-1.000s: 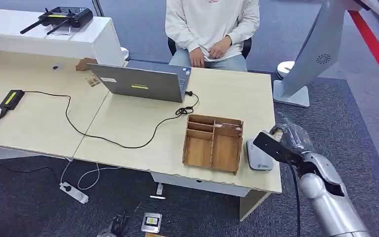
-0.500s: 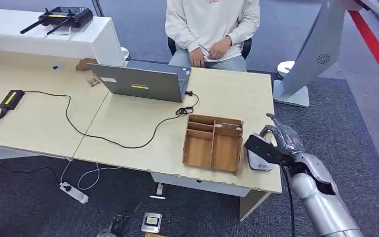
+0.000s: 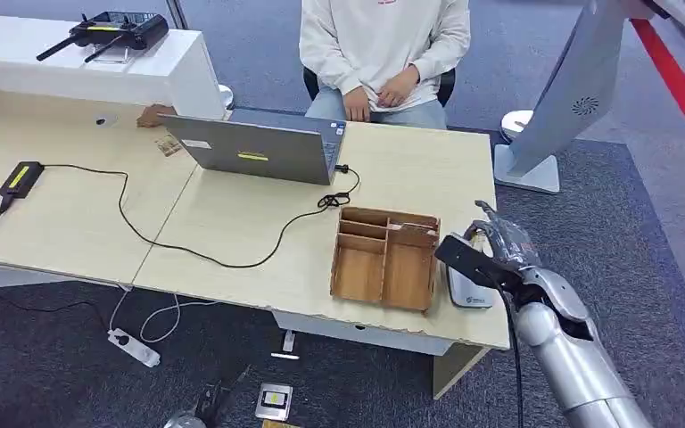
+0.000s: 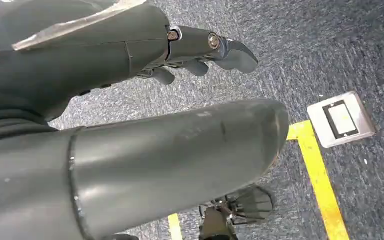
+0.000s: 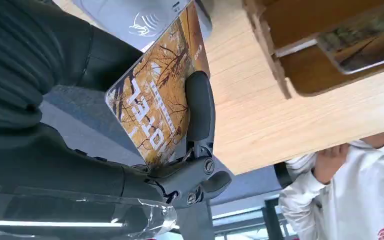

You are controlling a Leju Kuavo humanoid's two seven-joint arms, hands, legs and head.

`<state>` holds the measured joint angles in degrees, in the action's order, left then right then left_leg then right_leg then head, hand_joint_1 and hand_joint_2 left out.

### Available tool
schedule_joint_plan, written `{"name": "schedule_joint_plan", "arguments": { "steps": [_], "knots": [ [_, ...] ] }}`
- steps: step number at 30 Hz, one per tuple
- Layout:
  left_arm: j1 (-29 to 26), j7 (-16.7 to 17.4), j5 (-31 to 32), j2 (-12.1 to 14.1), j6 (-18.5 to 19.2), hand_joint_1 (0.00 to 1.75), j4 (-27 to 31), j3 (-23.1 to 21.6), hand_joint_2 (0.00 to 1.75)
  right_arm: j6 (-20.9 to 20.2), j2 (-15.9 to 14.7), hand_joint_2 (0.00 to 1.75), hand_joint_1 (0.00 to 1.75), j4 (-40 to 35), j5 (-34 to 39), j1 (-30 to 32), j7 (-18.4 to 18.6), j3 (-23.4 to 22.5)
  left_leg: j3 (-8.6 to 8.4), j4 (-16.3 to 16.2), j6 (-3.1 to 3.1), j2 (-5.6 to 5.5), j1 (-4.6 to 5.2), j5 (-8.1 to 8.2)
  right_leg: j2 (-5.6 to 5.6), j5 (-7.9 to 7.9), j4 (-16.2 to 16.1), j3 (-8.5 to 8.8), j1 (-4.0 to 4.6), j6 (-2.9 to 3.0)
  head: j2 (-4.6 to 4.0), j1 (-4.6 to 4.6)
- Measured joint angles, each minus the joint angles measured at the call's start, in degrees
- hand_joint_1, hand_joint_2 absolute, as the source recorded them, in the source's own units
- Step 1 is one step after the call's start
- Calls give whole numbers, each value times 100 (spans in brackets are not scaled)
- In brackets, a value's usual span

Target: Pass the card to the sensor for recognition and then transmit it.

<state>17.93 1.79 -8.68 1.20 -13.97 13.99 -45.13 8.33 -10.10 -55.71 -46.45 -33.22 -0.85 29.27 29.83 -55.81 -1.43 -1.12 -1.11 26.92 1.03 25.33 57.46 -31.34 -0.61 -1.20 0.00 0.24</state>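
My right hand (image 3: 503, 244) hovers at the table's front right corner, just above the white card sensor (image 3: 469, 291). It pinches a card (image 5: 155, 107) with an orange autumn print and white letters between thumb and fingers. In the right wrist view the card's far edge lies over the sensor (image 5: 130, 16), whose contactless mark shows; I cannot tell whether they touch. My left hand (image 4: 180, 50) hangs over the carpet with its fingers apart and nothing in it.
A wooden divider box (image 3: 385, 257) with another card (image 5: 365, 47) in it stands just left of the sensor. Behind it are a grey laptop (image 3: 254, 150) and a black cable (image 3: 187, 245). A person in white (image 3: 383, 45) sits across the table. A silver stand (image 3: 571, 89) rises at right.
My right hand has carried the card leftward and forward, from beside the table's right edge to over the sensor. My left hand has shifted slightly left; everything else stays as it was.
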Motion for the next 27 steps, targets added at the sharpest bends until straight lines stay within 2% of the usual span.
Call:
{"name": "schedule_joint_plan", "arguments": {
  "steps": [6, 19, 27],
  "knots": [
    [-41, -20, -81, -74, -350, 0, 0, 2, 0, 168, -70, 175, 175, 378, 55, -20, -87, -33, -1, -1, 0, 1, 2, 0, 0, 0, -1, -1, -2, 0, 0, 0],
    [-63, 57, 118, -173, -352, 0, 0, 0, 0, 328, -420, 175, 175, 699, 223, 116, 197, -219, -2, -1, 0, 0, 1, 0, 1, 0, -2, -3, -2, 0, 0, 0],
    [-62, 66, 181, -186, -343, 0, 0, 0, 0, 376, -643, 175, 175, 752, 230, 271, 243, -356, -1, -1, 1, 2, 1, 1, 1, 0, -2, -2, -2, 0, 0, 0]
  ]
}}
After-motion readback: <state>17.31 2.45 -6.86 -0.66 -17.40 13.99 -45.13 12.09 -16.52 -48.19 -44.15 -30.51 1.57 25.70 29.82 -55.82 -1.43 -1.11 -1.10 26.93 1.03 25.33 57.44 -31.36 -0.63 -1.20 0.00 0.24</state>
